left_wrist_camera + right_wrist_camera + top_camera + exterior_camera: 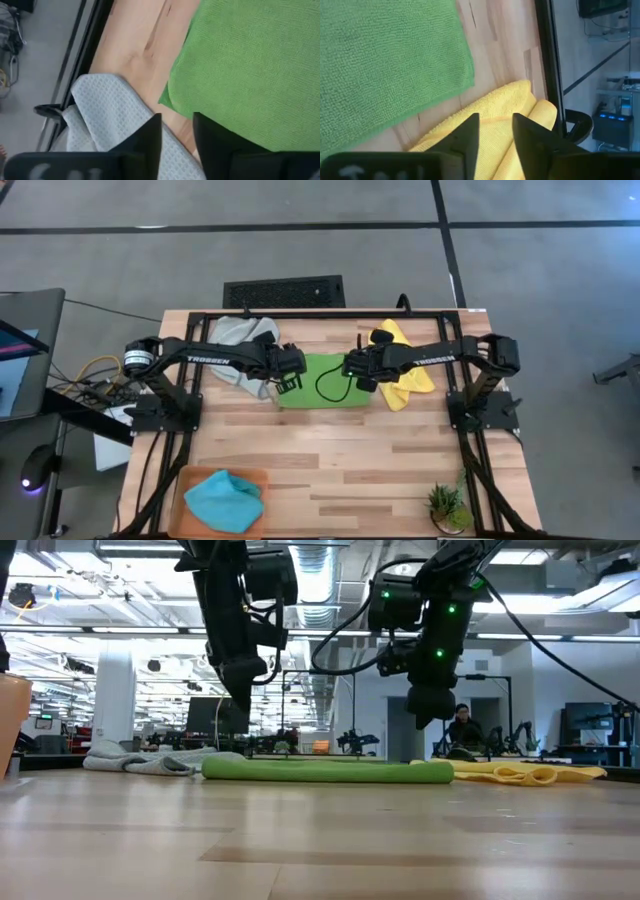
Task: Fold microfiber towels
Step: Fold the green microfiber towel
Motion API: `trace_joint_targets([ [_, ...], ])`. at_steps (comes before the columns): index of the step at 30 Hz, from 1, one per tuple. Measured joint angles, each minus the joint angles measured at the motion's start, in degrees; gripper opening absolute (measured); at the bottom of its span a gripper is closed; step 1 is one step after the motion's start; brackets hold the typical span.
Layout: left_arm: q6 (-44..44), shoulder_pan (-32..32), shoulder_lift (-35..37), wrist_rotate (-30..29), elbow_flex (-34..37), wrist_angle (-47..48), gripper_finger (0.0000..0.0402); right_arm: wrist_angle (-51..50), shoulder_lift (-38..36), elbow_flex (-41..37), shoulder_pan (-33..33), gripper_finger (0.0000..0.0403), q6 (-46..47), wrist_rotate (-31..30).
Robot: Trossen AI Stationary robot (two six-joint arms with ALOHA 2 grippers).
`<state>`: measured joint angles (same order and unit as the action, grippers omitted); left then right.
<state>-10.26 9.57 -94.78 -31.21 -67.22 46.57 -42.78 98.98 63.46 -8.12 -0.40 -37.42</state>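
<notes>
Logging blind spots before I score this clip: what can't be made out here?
- Grey towel: high view, partly under the left arm; its folds cannot be judged.
- Yellow towel: high view, middle covered by the right arm.
- Green towel: low view, seen edge-on only.
- Teal towel: bunched on the tray; layers unclear.

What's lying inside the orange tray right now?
The teal towel lies crumpled in the orange tray, covering most of it; only the tray's rim and one corner show. Whatever might sit beneath that towel is hidden.
</notes>
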Motion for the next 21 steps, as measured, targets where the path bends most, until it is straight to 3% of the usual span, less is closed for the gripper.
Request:
trace_joint_targets([
  [5,2.1,0.1,0.0,2.6,0.0,0.0,0.0152,-0.1,0.0,0.0,0.0,0.0174,-1.6,0.0],
  [11,6.1,-2.7,0.0,23.1,0.0,0.9,0.0162,-1.6,-0.5,0.0,3.9,0.0204,-3.6,0.2],
  [13,8.8,-4.9,0.0,26.8,0.0,1.0,0.0160,-1.9,-1.0,0.0,5.8,0.0207,-3.7,0.2],
  [16,10.8,-8.7,0.0,27.2,0.0,1.1,0.0158,-3.3,-3.1,-0.1,8.7,0.0207,-3.3,0.2],
  [21,11.1,-13.0,0.0,22.9,1.0,-1.3,0.0159,-2.6,-6.7,0.0,12.0,0.0201,-2.7,1.5],
])
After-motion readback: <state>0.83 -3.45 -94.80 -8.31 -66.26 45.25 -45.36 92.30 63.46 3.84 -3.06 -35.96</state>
